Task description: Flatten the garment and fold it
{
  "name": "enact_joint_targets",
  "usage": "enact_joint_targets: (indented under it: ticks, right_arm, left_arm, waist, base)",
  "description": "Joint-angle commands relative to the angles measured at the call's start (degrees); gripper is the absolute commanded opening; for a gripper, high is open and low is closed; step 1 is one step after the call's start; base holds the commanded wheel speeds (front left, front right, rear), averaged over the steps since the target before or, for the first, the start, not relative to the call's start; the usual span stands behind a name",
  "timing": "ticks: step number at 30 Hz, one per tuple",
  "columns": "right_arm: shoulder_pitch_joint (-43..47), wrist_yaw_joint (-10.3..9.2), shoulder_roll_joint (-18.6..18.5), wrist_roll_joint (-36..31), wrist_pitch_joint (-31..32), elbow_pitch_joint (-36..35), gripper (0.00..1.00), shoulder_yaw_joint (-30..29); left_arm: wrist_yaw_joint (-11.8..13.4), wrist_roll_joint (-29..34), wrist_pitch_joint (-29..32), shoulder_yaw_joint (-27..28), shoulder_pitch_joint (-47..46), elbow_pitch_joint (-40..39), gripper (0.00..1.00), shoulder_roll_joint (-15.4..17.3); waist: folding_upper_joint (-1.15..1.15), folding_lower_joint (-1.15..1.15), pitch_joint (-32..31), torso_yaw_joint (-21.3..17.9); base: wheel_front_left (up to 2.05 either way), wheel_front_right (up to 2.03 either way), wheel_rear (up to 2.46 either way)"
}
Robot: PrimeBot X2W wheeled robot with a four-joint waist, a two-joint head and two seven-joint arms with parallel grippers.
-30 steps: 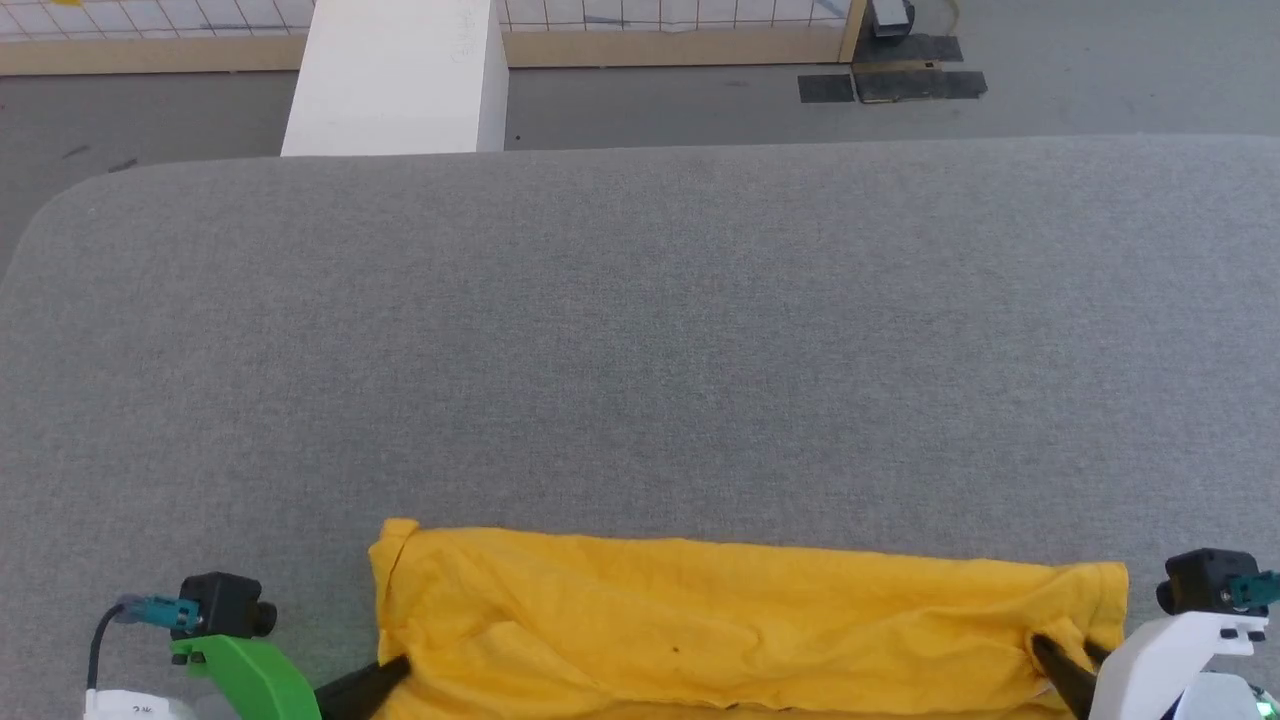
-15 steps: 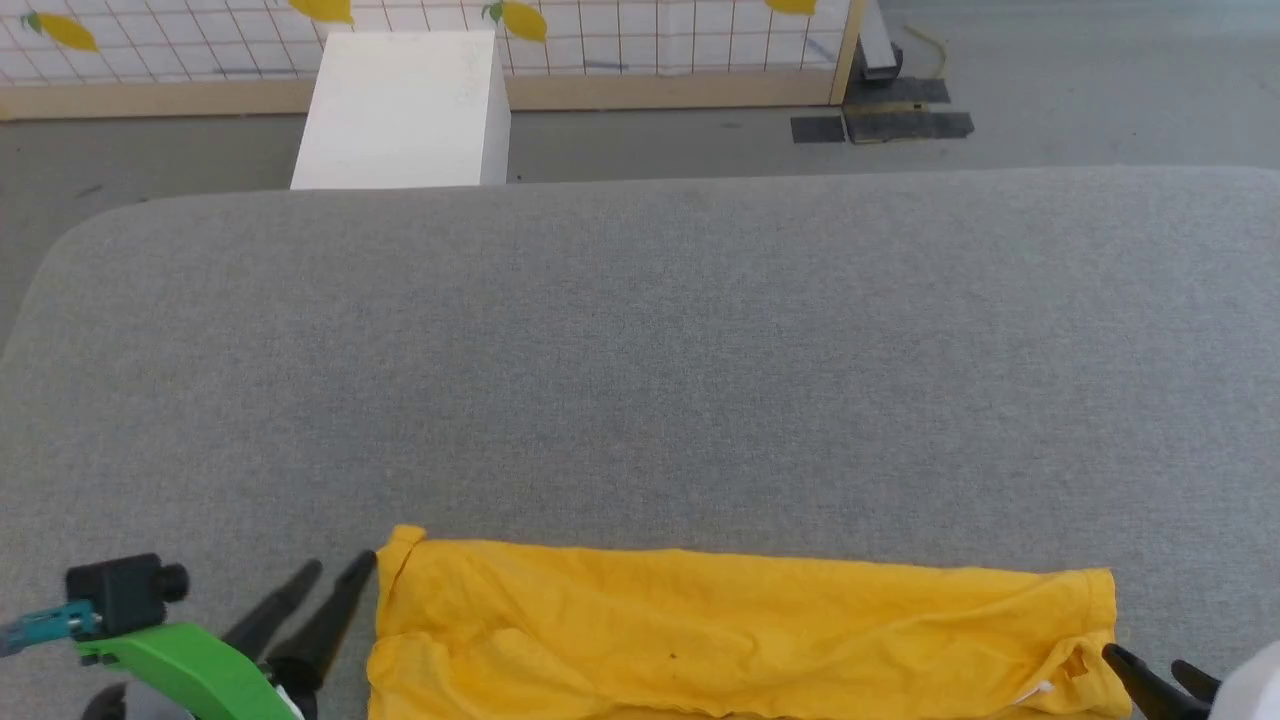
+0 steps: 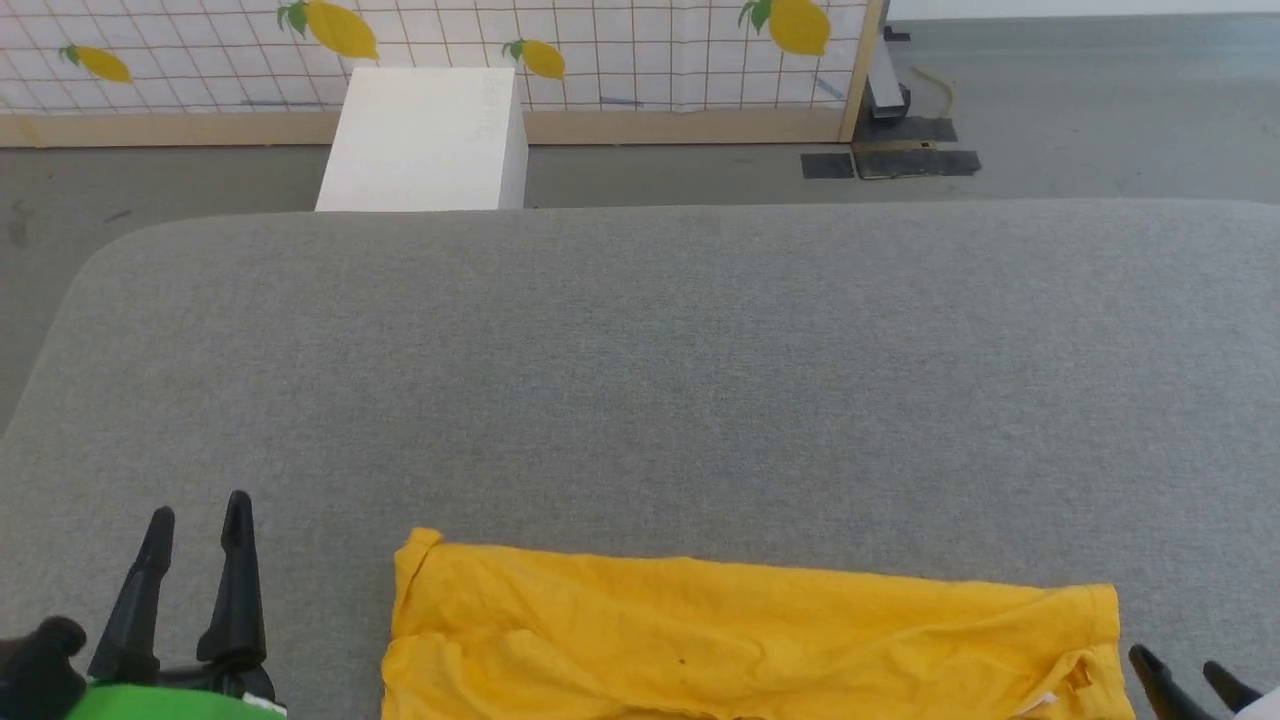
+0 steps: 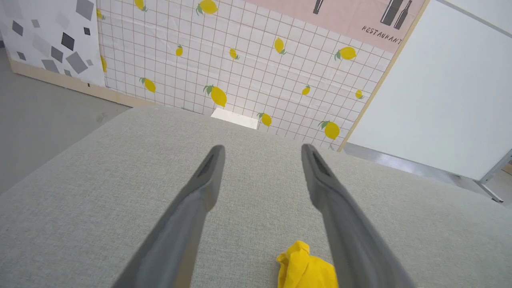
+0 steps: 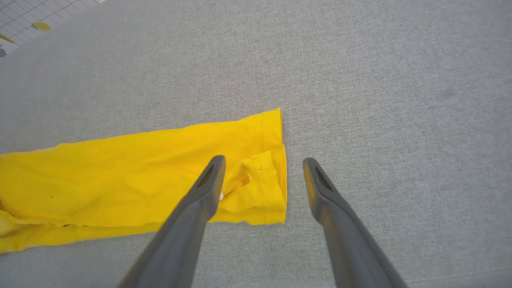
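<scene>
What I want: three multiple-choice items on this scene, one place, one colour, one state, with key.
1. The shirt lies on: A the grey pad; B the floor; C a box.
2. The shirt is: A red; B yellow; C blue.
3. On the left gripper the jaws are: A shut on cloth; B open, empty; C shut, empty.
Key: A, it lies on the pad; B, its cloth is yellow; B, the jaws stand apart beside it.
</scene>
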Motion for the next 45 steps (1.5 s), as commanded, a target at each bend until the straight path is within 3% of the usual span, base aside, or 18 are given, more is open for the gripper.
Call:
enact_joint_targets:
  ticks: [1, 5, 11, 17, 26, 27, 28, 29, 30, 37, 45]
  right_arm:
    - [0.56, -0.08, -0.36, -0.6, -1.08, 1.12, 1.0, 0.38]
    - [0.5, -0.08, -0.56, -1.05, -3.83, 5.12, 1.0, 0.79]
    - [-1.04, -0.08, -1.37, -1.81, -6.18, 10.84, 1.0, 0.72]
    - [-3.7, -0.08, -1.96, -2.6, -7.78, 16.15, 1.0, 0.64]
    - [-6.31, -0.08, -1.41, -2.67, -5.53, 23.14, 1.0, 1.14]
    - [-6.49, -0.08, -1.25, -2.73, -5.08, 23.73, 0.52, 0.88]
    - [-6.57, -0.08, -1.19, -2.92, -4.76, 24.06, 0.37, 0.88]
    - [-6.72, -0.08, -1.29, -3.41, -5.09, 24.11, 0.09, 0.95]
    - [-6.9, -0.08, -1.2, -3.67, -5.62, 24.22, 0.0, 0.57]
    - [-9.0, -0.08, -2.21, -4.9, -6.86, 23.96, 0.0, 0.42]
    - [-11.51, -0.08, -5.2, -8.48, -7.76, 21.72, 0.0, -6.89]
  left_arm:
    - [-0.98, 3.17, -0.21, 1.38, 1.09, -0.39, 1.0, -1.93]
    - [-4.36, 10.76, -0.21, 4.31, 3.03, 0.25, 1.0, -7.29]
    - [-9.88, 14.06, -0.21, 6.78, 3.4, 3.19, 1.0, -12.19]
    - [-13.07, 15.45, -0.21, 8.25, 2.29, 5.33, 1.0, -13.48]
    - [-14.67, 18.06, -0.21, 6.79, 1.06, 7.23, 1.0, -12.55]
    - [-14.74, 18.36, -0.21, 6.44, 1.06, 7.51, 1.0, -12.38]
    - [-14.79, 18.51, -0.21, 6.26, 1.02, 7.67, 1.0, -12.34]
    - [-14.84, 18.54, -0.21, 6.07, 1.0, 7.85, 1.0, -12.35]
    - [-14.88, 18.47, -0.21, 5.98, 0.99, 7.96, 1.0, -12.41]
    - [-15.14, 18.02, -0.21, 5.34, 0.67, 8.93, 1.0, -12.67]
    - [-15.29, 18.79, -0.21, 4.22, 0.02, 10.09, 1.0, -12.64]
  waist:
    - [0.0, 0.0, -0.03, 0.47]
    - [0.0, 0.0, 0.23, 1.65]
    - [0.0, 0.0, 1.11, 3.54]
    - [0.0, 0.0, 2.09, 5.0]
    - [0.0, 0.0, 2.75, 5.99]
    - [0.0, 0.0, 2.75, 6.03]
    - [0.0, 0.0, 2.73, 6.05]
    - [0.0, 0.0, 2.7, 6.03]
    - [0.0, 0.0, 2.69, 5.98]
    - [0.0, 0.0, 2.67, 5.0]
    - [0.0, 0.0, 2.08, 3.58]
  base:
    - [0.0, 0.0, 0.0]
    - [0.0, 0.0, 0.0]
    - [0.0, 0.0, 0.0]
    - [0.0, 0.0, 0.0]
    - [0.0, 0.0, 0.0]
    - [0.0, 0.0, 0.0]
    - [0.0, 0.0, 0.0]
    - [0.0, 0.0, 0.0]
    - [0.0, 0.0, 0.0]
    - [0.0, 0.0, 0.0]
    - [0.0, 0.0, 0.0]
